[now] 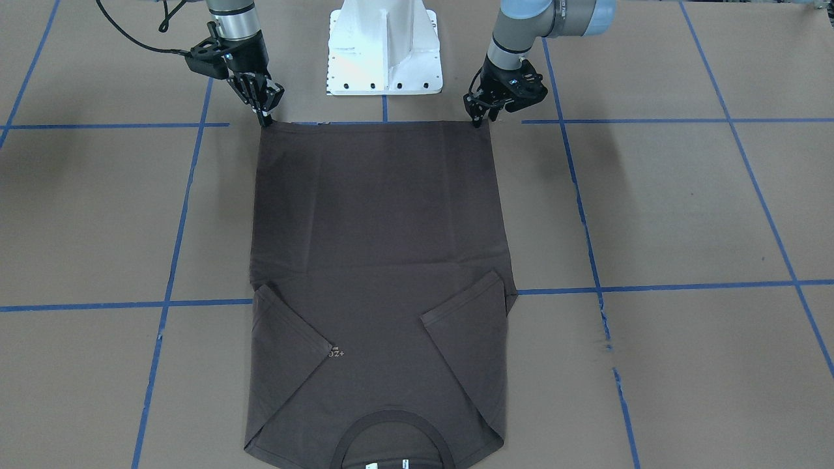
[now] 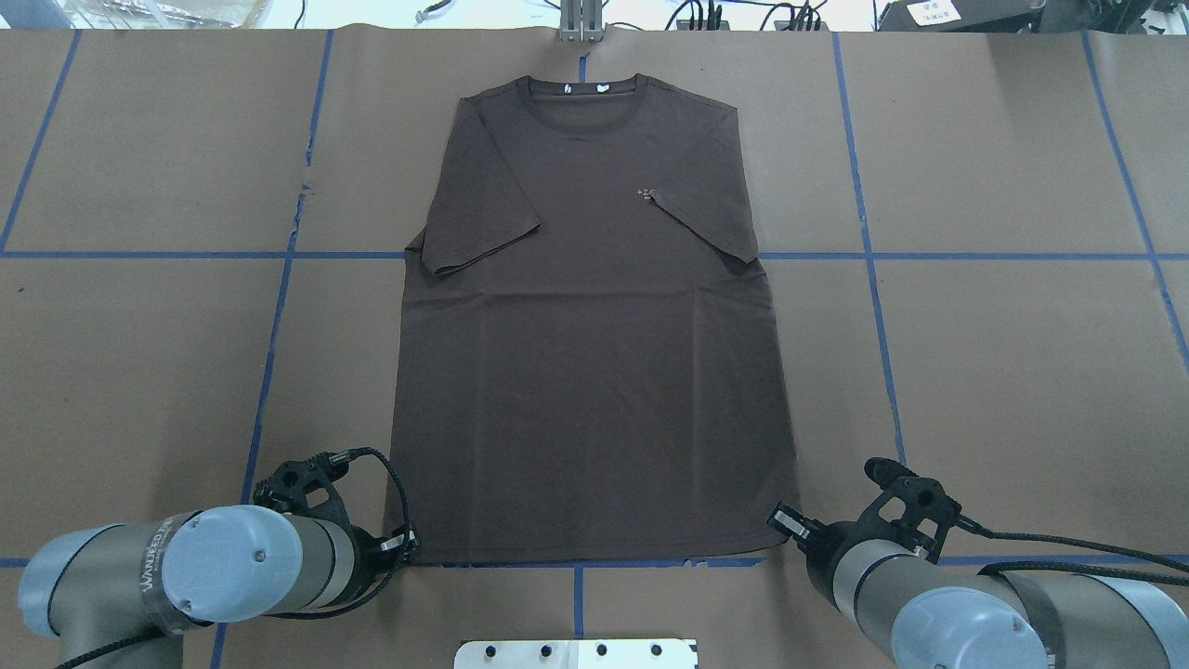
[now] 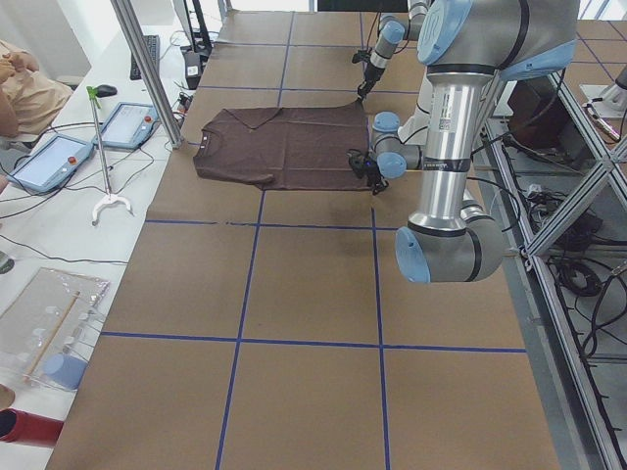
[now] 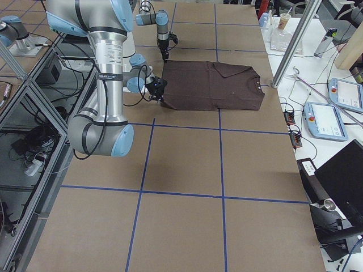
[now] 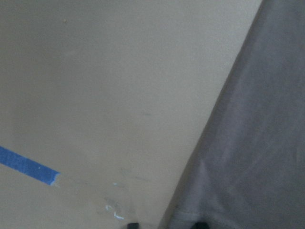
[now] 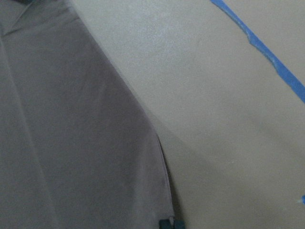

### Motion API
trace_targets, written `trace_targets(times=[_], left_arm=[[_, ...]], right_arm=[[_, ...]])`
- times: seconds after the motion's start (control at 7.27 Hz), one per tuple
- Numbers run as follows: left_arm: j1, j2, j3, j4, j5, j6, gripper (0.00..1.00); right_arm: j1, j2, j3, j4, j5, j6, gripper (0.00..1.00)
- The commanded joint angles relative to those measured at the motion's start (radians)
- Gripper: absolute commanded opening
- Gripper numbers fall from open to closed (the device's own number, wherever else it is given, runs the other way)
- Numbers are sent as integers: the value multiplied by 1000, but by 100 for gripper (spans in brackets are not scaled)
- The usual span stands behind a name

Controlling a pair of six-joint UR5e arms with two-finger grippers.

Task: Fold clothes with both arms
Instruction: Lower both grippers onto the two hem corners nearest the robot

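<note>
**T-shirt** [image 2: 594,372]: dark brown, laid flat at mid-table [image 2: 975,372], front up. The collar [image 1: 391,415] is turned to the far edge, away from the base [image 1: 384,52], and the hem is set nearest the base. Both sleeves [image 2: 478,214] are folded in over the chest. A small pale logo [image 2: 647,193] is partly covered by one sleeve's edge. White labels [image 2: 602,87] are seen inside the neck.

**Left gripper** [image 1: 481,116]: lowered to the hem corner on the robot's left, pointing down at the table. In the wrist view two dark fingertips [image 5: 200,224] are seen a little apart, with the corner of the cloth lying between them. The opening is judged narrow, not closed.

**Right gripper** [image 1: 266,111]: lowered to the opposite hem corner. Its fingertips [image 6: 166,223] are seen almost together at the cloth's edge, and the corner is taken to be pinched between them.

**Table**: covered in brown paper and marked into squares by blue tape [image 2: 1003,255]. The hem is laid along one tape line just in front of the base.
</note>
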Motion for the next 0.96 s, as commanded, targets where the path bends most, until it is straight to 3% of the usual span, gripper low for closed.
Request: trace_targets(times=[0.0,0.55,0.83], left_arm=[[-12,0,-24,0,0,1,0],[-14,-2,-53,0,27,-5,0],[-2,22,-134,12,35,-11,0]], right_arm=[[-1,0,-1,0,0,0,0],[-1,6,-1,0,0,0,0],[1,-9,58,0,6,0,0]])
